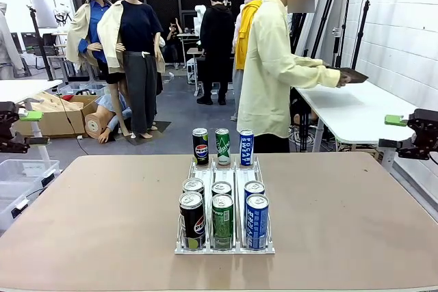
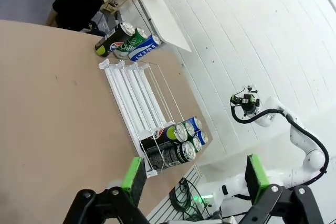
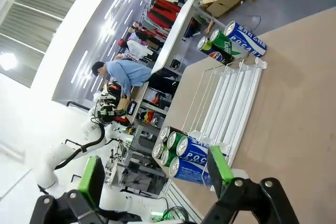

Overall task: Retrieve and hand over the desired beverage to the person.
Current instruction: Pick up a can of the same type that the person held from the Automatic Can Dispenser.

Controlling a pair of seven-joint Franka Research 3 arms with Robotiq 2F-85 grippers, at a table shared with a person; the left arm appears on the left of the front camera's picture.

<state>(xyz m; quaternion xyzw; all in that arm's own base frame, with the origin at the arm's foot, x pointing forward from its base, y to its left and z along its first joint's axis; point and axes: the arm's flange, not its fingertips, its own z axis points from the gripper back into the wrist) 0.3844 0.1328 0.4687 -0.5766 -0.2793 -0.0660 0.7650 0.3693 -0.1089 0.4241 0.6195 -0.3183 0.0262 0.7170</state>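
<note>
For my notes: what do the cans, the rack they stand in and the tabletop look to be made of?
Cans: likely aluminium, with glossy printed sides and silvery lids with pull tabs.
Can rack: seemingly glossy white plastic rails with thin wire dividers.
Tabletop: matte tan board, perhaps laminate or fibreboard; no grain shows.

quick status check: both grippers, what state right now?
Left gripper: open, holding nothing.
Right gripper: open, holding nothing.
</note>
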